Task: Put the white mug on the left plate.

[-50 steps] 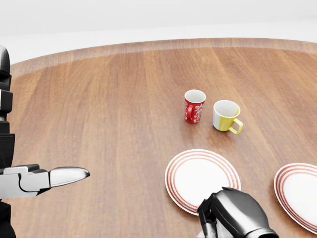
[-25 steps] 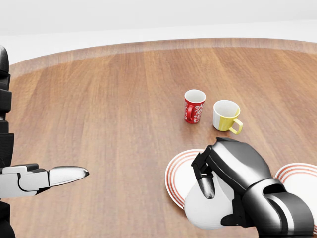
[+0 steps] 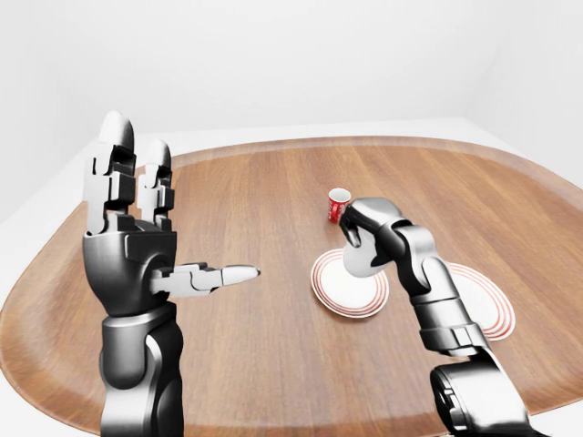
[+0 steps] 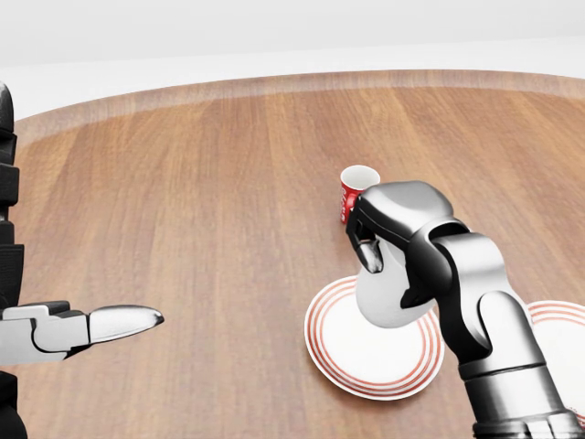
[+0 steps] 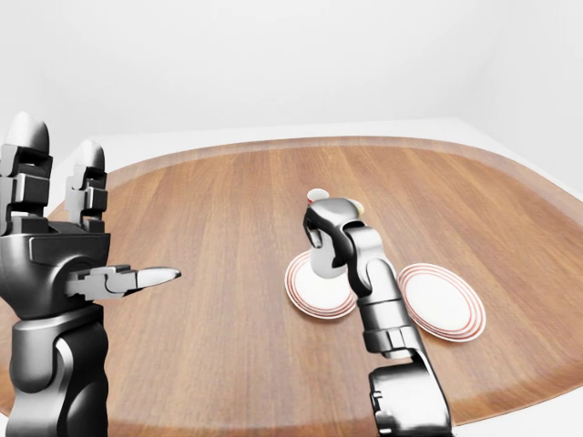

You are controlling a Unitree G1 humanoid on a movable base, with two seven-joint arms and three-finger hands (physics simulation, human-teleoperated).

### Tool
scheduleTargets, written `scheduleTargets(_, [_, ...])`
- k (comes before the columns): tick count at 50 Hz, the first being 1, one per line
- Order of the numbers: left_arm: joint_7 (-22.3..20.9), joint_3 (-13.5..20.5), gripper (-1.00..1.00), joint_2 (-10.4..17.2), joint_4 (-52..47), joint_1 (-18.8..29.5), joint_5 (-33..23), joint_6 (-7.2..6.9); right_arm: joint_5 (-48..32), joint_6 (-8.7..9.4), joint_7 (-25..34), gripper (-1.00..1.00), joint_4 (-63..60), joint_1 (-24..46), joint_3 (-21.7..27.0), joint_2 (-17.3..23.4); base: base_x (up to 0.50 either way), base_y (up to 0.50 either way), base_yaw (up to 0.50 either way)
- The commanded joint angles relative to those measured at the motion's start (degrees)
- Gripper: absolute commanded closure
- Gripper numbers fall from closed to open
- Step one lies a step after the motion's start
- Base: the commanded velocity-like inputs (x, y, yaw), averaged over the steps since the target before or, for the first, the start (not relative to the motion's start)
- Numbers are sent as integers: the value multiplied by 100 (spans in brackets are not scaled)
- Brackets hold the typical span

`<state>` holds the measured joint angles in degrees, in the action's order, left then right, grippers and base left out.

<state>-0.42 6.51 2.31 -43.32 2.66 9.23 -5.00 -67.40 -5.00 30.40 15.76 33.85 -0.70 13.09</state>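
Wooden table point(image 4: 183, 201): left plate point(image 4: 322, 346) bare, not yet loaded. My right hand point(image 4: 395, 240) is clenched round the white mug point(image 4: 384, 294), which hangs above the plate's middle, apart from it. My left hand point(image 3: 127, 246) is raised, fingers spread, holding nothing. Remaining: lower, set down, let go. Since half a second ago the right hand and mug have moved forward and now hide the yellow mug; red mug point(image 4: 352, 187) unmoved.

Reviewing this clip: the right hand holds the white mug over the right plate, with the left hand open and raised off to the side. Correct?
Not quite. The right hand holds the white mug over the left plate, not the right plate; the head view shows this. The left hand is open and raised to the side, as you say.
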Motion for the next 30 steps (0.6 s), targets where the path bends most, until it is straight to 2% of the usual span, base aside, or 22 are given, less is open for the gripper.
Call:
scheduleTargets(1, [2,0,-89,-1,8,7,-4,0,-783,0,-1706,100,3024,1307,-374,-12,0,0,0])
scheduleTargets(2, [-3,2,-89,1,27,5,-8,0,-891,0,-1979,100,3409,1493,-423,-25,0,0,0])
scheduleTargets(8, [4,23,-89,6,-3,10,11,0,-1131,0,-2658,100,4539,2033,-592,-200,0,0,0])
scheduleTargets(14, [2,23,-90,6,7,5,10,0,-1323,0,-3066,100,5167,2211,-735,-379,0,0,0])
scheduleTargets(30, [-6,8,-89,-2,60,-10,-1,0,-1199,0,-3294,100,5738,2278,-750,-567,0,0,0])
